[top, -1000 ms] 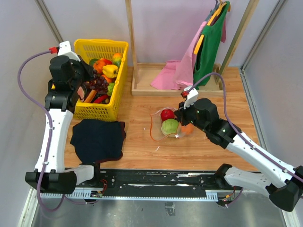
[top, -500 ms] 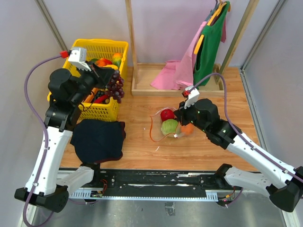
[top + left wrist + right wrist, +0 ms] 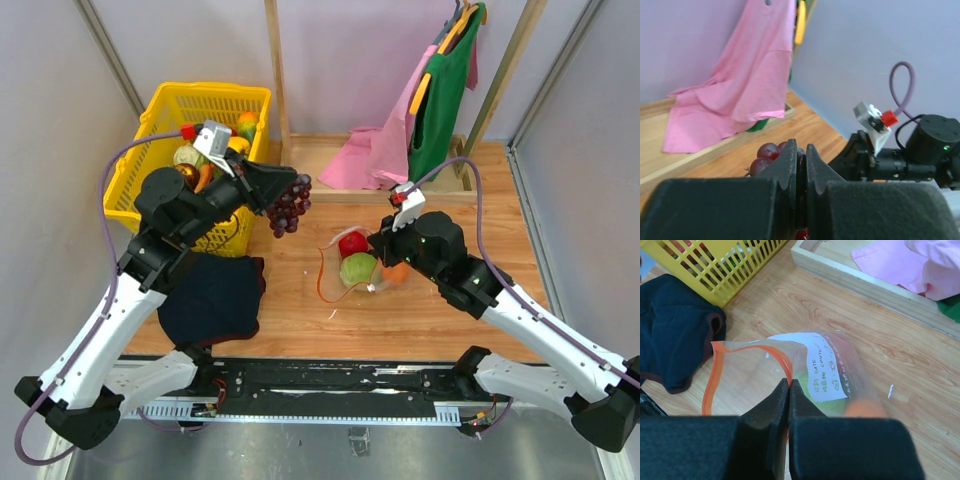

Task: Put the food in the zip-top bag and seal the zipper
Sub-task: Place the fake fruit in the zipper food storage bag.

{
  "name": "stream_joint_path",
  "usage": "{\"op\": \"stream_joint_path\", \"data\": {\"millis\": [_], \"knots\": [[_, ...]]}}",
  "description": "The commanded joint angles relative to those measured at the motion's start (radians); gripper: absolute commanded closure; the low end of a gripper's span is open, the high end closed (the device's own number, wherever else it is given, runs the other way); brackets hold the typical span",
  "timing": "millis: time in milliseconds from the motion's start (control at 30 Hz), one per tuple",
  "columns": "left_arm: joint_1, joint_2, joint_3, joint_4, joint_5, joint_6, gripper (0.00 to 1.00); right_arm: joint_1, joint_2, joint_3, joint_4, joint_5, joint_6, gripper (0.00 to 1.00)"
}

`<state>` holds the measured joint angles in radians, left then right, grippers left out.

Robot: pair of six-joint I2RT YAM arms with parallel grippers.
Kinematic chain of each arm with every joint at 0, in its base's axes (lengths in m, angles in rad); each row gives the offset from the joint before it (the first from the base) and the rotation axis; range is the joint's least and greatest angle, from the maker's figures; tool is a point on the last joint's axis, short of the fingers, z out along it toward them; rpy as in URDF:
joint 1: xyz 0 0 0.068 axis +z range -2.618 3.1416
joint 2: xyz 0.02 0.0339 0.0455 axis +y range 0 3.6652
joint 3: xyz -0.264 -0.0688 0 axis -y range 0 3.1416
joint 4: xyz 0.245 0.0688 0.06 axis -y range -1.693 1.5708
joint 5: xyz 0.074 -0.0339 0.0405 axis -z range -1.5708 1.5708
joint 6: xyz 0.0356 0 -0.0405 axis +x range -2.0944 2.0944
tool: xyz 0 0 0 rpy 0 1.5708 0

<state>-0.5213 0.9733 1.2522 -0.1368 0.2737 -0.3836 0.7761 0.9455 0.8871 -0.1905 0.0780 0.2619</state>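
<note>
- The left fingers [image 3: 272, 190] are closed almost fully on the bunch of purple grapes [image 3: 288, 203]. In the left wrist view only a sliver of gap shows between them, and the berries bulge out at their 9 o'clock side.
- The grapes hang in the air over the counter [image 3: 300, 320], clear of the yellow basket [image 3: 152, 105], with nothing under them.
- The right fingers [image 3: 785, 390] are pressed shut on the red-orange zipper strip [image 3: 710, 375] of the zip-top bag [image 3: 345, 285], holding one lip up so that the mouth gapes toward 9 o'clock in the top view.
- The bag lies on the counter at about 4 o'clock from the grapes and well apart from them. A red apple [image 3: 352, 241], a pale cabbage [image 3: 359, 268] and an orange [image 3: 397, 272] are already inside.
- Risk one: the grip looks thin and off to one side of the bunch, so a quick swing could shake the bunch loose short of the bag.
- Risk two: the mouth is held open by a single pinch. If the grapes come in low they could catch the slack lower lip and fold it shut, or push the whole bag along the counter.
- Risk three: the bag is already crowded near its mouth — the bunch may sit across the strip and stop the zipper closing.
- Risk four: the left arm must arrive right beside the right wrist, so the two could bump.
</note>
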Motion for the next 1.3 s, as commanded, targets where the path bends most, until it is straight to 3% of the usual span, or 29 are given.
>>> {"op": "stream_joint_path", "data": {"millis": [0,367,767,1267], "knots": [[-0.098,-0.017,-0.038,0.141,-0.034,-0.001,1.0,-0.028,-0.021,-0.01,0.048,0.005,0.025,0.99],[-0.321,0.029,-0.097,0.26,-0.105,0.061,1.0,-0.028,-0.036,-0.017,0.051,0.004,0.038,0.99],[-0.411,0.102,-0.213,0.355,-0.118,0.102,1.0,-0.028,-0.06,-0.021,0.048,-0.001,0.04,0.99],[-0.471,0.118,-0.18,0.427,-0.092,0.161,1.0,-0.031,-0.044,-0.022,0.048,0.002,0.039,0.99]]}}
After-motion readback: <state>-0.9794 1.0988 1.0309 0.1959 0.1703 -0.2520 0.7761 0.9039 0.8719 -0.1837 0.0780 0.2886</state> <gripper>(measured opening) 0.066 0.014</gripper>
